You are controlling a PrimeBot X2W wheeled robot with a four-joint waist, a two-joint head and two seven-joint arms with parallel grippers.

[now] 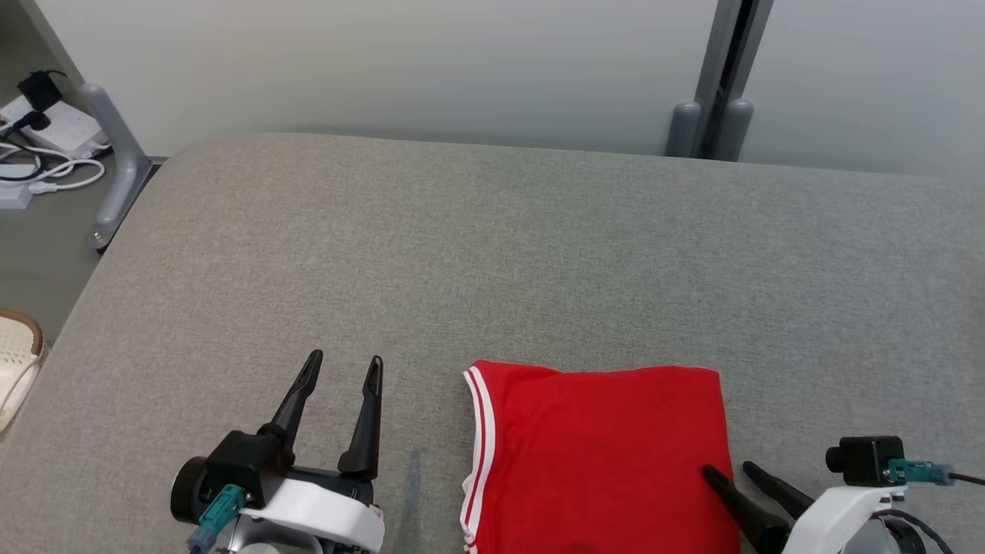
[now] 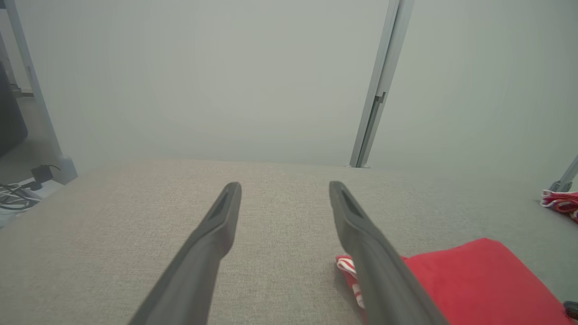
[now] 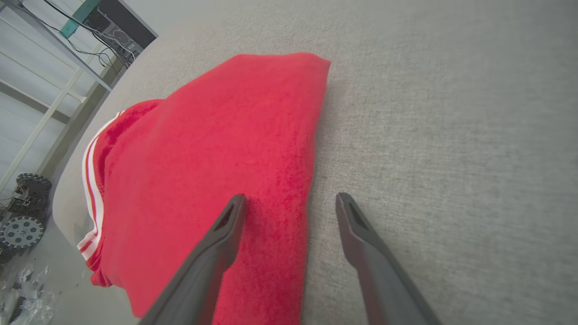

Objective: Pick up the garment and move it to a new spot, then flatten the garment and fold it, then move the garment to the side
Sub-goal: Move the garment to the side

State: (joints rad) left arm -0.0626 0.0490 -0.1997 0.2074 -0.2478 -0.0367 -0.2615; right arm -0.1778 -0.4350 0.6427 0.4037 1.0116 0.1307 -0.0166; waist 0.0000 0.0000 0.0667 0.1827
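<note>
Folding seems finished: the red white-trimmed fabric garment (image 1: 600, 454) lies folded on the grey fabric worktop (image 1: 492, 254). Both jaws are released; the right gripper (image 1: 726, 467) straddles its right edge and should clench to move it aside.

Grey padded surface (image 1: 539, 254): open along far and left edges; folded red garment (image 1: 600, 454) blocks the near edge; grey post (image 1: 115, 154) stands beyond the far-left corner.
</note>
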